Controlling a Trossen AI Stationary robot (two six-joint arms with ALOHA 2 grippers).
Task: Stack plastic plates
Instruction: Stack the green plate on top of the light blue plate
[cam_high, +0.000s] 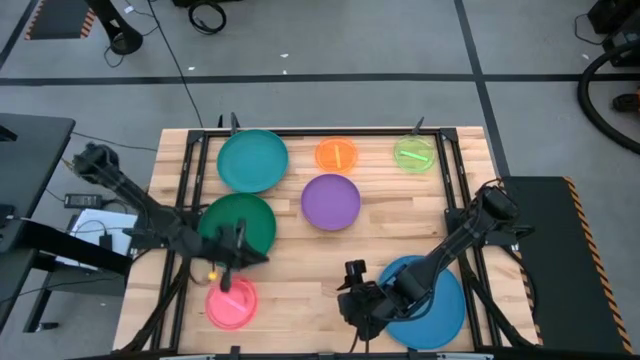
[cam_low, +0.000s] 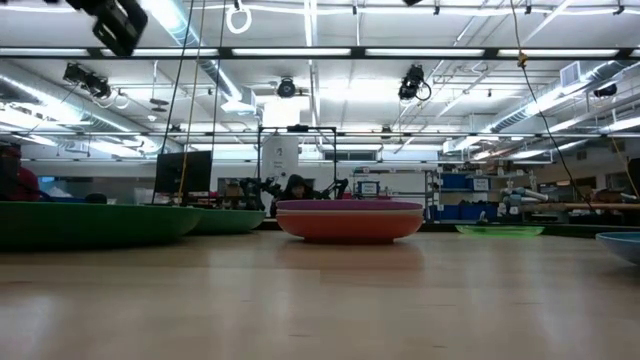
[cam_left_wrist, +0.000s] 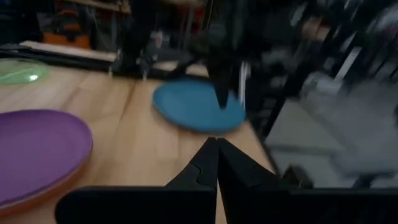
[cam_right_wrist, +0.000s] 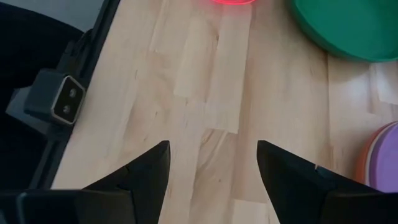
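Seven plate tops show on my surface (cam_high: 400, 215). Left tool (cam_high: 243, 258), closed and empty, hovers between green plate (cam_high: 240, 222) and pink plate (cam_high: 231, 303). Right tool (cam_high: 352, 300), open, sits beside blue plate (cam_high: 435, 300).

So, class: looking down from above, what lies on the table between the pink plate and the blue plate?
Only the right gripper, open, above bare wood; no plate lies between the pink plate and the blue plate in the high view.

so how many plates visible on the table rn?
7 tops seen from above: teal, orange, lime along the far edge; purple centre; dark green left; pink and blue near. A red-orange plate sits under purple; more may be hidden.
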